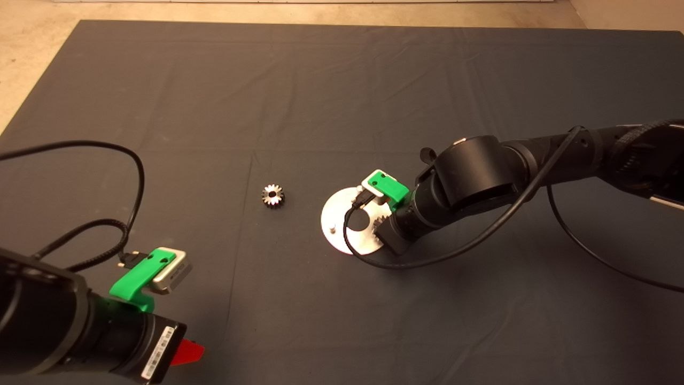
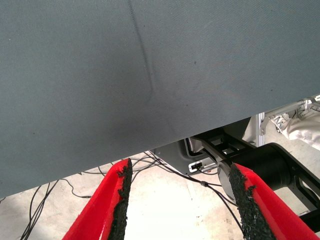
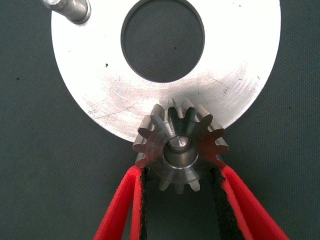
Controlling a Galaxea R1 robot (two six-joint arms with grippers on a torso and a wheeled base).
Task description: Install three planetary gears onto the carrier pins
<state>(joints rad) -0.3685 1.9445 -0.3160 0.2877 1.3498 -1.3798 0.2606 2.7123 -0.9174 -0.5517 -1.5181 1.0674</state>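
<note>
Dark mat [image 1: 320, 96] largely bare, right gripper [image 3: 180, 172] clamping a planetary gear [image 3: 180, 147] on the carrier disc [image 3: 100, 75] pin, left gripper [image 2: 177, 200] partly open, empty, at the mat's near edge.

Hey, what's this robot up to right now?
It is fitting gears onto a silver disc with upright pins. The right end effector is over the disc's right edge, its fingers on either side of a gear that sits on a pin whose tip shows in the gear's hole. Another pin on the disc is bare. A second gear lies loose on the mat beside the disc. The left end effector waits open at the mat's near left edge.
</note>
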